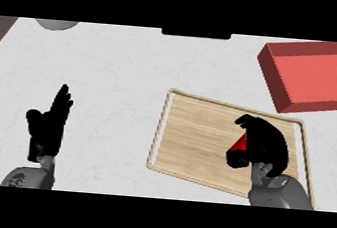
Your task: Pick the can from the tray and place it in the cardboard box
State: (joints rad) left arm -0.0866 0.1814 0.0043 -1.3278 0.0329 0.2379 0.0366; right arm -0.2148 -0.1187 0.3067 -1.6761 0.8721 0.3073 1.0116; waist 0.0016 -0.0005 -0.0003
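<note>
Head view, steep look down at the counter. My right hand (262,143) sits over the right half of the wooden tray (191,138), fingers and thumb curled round the can (240,144). Only a red wedge of the can shows between thumb and fingers; the rest is hidden by the hand. I cannot tell whether the can rests on the tray or is just off it.

The grip wraps the can from the right and near side, which I judge leaves the far-right path open toward the box.

The box (319,77) reads red rather than cardboard brown. It stands at the far right, open top facing up, its near corner just beyond the tray's far right corner. That puts the target a short carry away, up and to the right.

Right forearm enters from the lower edge, wrist bent so the hand arches over the can.

Left hand (48,126) rests on the near left of the counter, well apart from the tray, fingers straight and pointing up, holding nothing.
</note>
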